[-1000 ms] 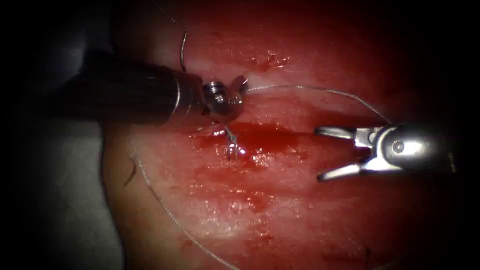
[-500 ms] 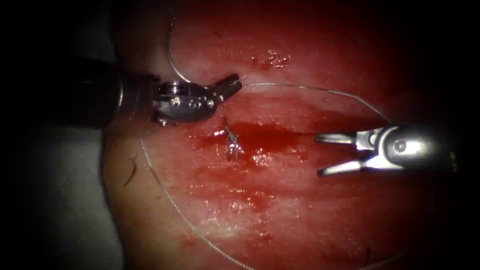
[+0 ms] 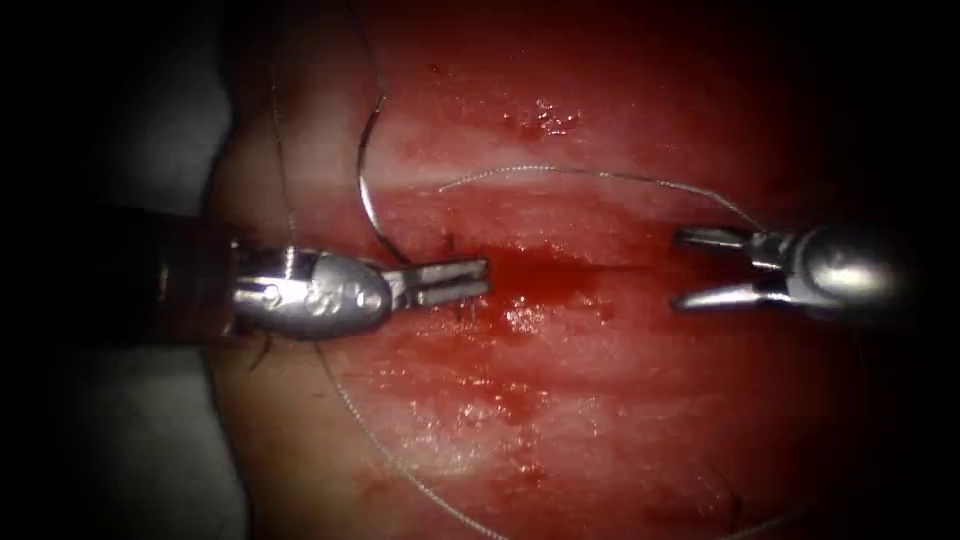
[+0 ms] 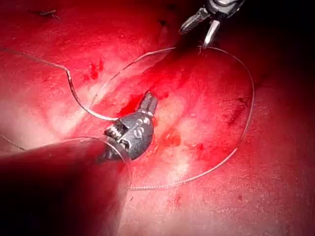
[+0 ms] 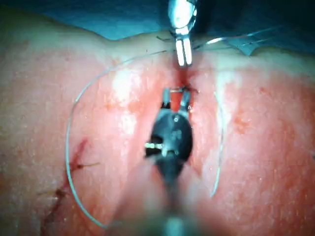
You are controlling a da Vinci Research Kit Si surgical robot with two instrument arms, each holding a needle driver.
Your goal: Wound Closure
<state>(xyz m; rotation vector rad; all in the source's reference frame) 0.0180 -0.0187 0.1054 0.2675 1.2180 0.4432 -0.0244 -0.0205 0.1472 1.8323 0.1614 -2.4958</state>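
Two claws are over the tissue (image 3: 600, 420): the left claw (image 3: 455, 282) and the right claw (image 3: 715, 268). There is one curved needle (image 3: 368, 195), one long thread (image 3: 600, 178) and one cut (image 3: 560, 265). A single patch of red fluid (image 3: 530, 290) lies on it.

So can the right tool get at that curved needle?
Probably yes: the right tool, jaws open and empty, has only tissue and loose thread between it and the needle above the cut. The left tool crowds the needle's lower end, though.

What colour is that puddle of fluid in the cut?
Red fluid, glistening wet, in the cut; best in the endoscope view.
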